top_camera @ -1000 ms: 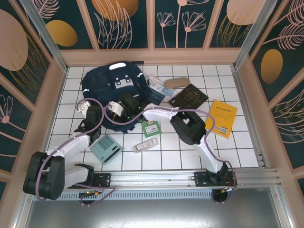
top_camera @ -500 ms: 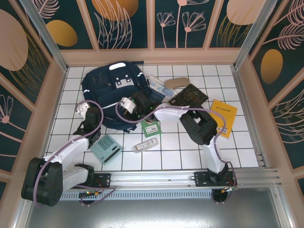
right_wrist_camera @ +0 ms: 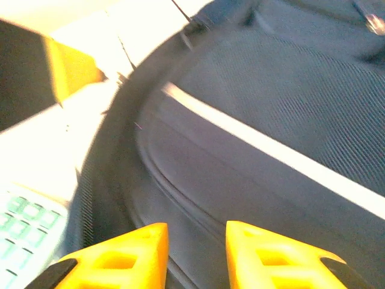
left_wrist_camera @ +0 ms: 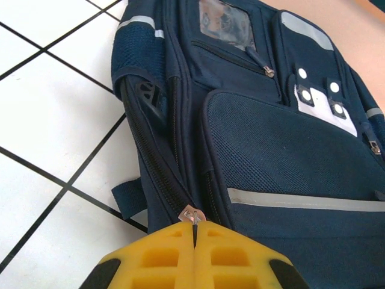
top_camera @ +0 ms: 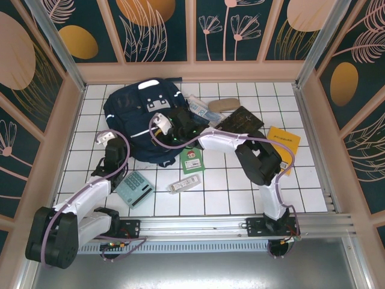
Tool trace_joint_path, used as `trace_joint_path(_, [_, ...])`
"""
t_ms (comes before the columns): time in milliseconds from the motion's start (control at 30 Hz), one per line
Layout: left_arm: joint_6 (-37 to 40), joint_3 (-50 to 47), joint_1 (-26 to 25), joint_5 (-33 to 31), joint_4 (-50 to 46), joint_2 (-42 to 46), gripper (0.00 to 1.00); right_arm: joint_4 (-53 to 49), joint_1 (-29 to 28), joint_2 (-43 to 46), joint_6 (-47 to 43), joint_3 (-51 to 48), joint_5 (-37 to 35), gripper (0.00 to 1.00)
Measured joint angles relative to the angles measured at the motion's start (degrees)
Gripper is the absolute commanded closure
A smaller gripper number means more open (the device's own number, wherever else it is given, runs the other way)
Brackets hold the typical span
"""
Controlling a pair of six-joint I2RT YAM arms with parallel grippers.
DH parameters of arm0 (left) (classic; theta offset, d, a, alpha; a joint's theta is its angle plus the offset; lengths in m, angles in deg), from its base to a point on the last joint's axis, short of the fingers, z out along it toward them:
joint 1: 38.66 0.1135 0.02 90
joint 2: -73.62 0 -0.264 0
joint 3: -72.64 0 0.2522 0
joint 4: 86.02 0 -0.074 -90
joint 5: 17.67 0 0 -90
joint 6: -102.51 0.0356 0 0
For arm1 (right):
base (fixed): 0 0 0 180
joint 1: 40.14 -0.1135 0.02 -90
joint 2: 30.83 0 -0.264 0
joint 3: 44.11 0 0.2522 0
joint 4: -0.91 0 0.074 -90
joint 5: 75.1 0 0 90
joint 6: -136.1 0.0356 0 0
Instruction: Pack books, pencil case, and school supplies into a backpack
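The navy backpack (top_camera: 141, 108) lies flat at the back left of the tiled table (top_camera: 228, 186). My left gripper (left_wrist_camera: 194, 232) is shut on the small metal zipper pull (left_wrist_camera: 193, 215) at the backpack's (left_wrist_camera: 289, 156) near left corner; from above, that left gripper (top_camera: 122, 154) is at the bag's lower left edge. My right gripper (right_wrist_camera: 195, 253) hovers open over the backpack's (right_wrist_camera: 271, 120) front panel with nothing between its fingers; in the top view the right gripper (top_camera: 167, 132) is above the bag's near right part.
The green book (top_camera: 191, 161), white-grey bar (top_camera: 183, 183) and mint calculator (top_camera: 135, 188) lie in front of the bag. The clear packet (top_camera: 197, 106), tan pencil case (top_camera: 221, 105), brown book (top_camera: 239, 122) and yellow book (top_camera: 283, 147) lie to its right.
My right gripper has moved farther back over the backpack, and its jaws now stand apart. The left gripper has kept its hold and shifted slightly.
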Motion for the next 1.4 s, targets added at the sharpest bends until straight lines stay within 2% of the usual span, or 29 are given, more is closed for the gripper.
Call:
trace_joint_path(300, [0.3,-0.4,0.0,1.1,0.5,0.0,1.00,0.4,-2.7,-7.8,3.2,10.1,3.6,0.67])
trace_joint_path(700, [0.3,-0.9,0.0,1.3,0.9,0.1,1.00,-0.8,-2.8,-12.0,4.4,12.7,6.3,0.65])
trace_joint_path(1067, [0.5,-1.0,0.0,1.3,0.9,0.1,1.00,-0.4,-3.0,-12.0,5.0,12.8,13.0,0.63])
trace_joint_path(1400, [0.5,-1.0,0.0,1.3,0.9,0.2,1.00,-0.8,-3.0,-13.2,5.7,13.6,9.1,0.70])
